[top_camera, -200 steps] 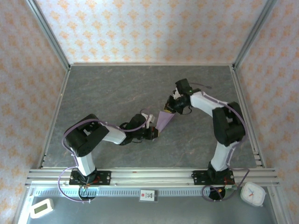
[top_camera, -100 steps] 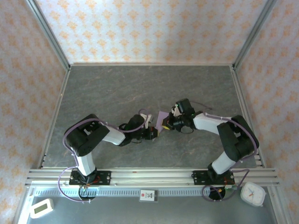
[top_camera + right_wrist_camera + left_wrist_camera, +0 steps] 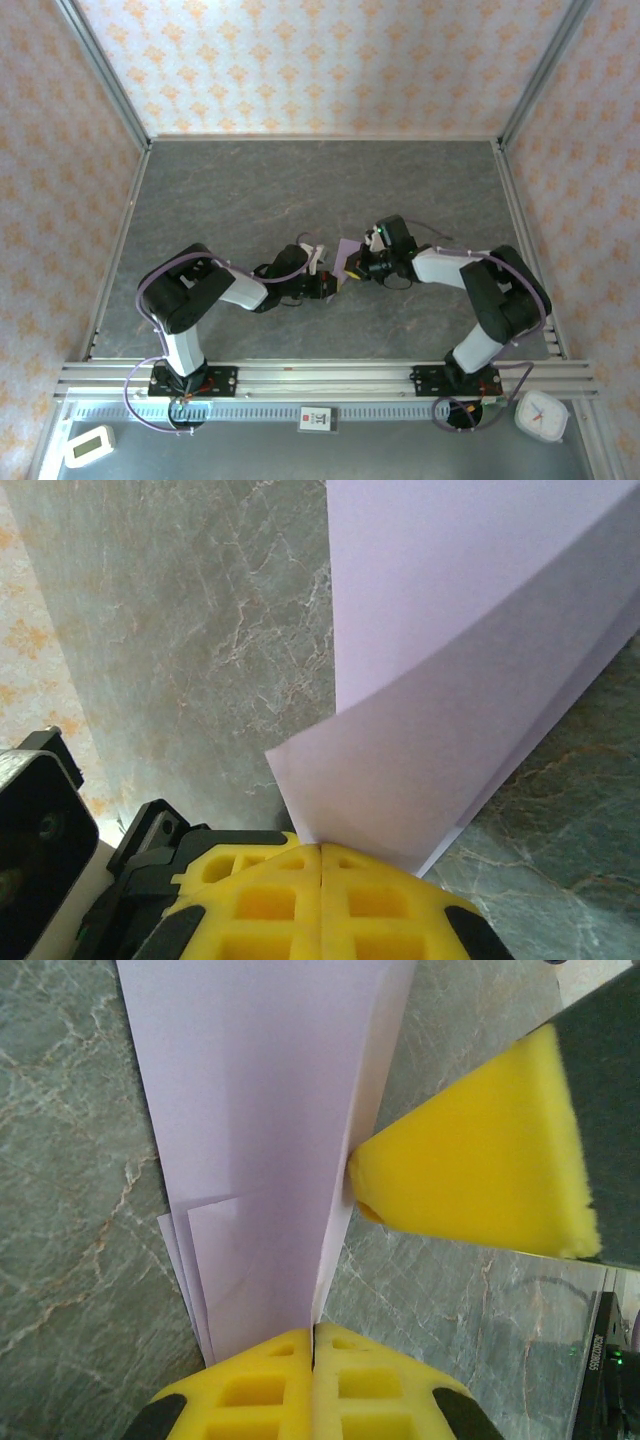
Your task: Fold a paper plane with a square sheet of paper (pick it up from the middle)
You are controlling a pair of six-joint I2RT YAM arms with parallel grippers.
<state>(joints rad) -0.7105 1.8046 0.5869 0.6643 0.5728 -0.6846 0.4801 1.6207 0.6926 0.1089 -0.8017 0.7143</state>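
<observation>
Left jaws clamped on one end of the folded lavender sheet, sheet held at the middle of the grey desk, mostly hidden by both wrists from above, edges cropped in wrist views, right jaws clamped on another corner.

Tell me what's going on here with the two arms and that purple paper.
Both arms are working a partly folded lavender paper at the middle of the grey table. The left pincer is shut on its narrow, layered end. The right pincer is shut on the corner of a folded flap. The paper shows lengthwise creases and several layers, and sits low between the two pincers.
</observation>
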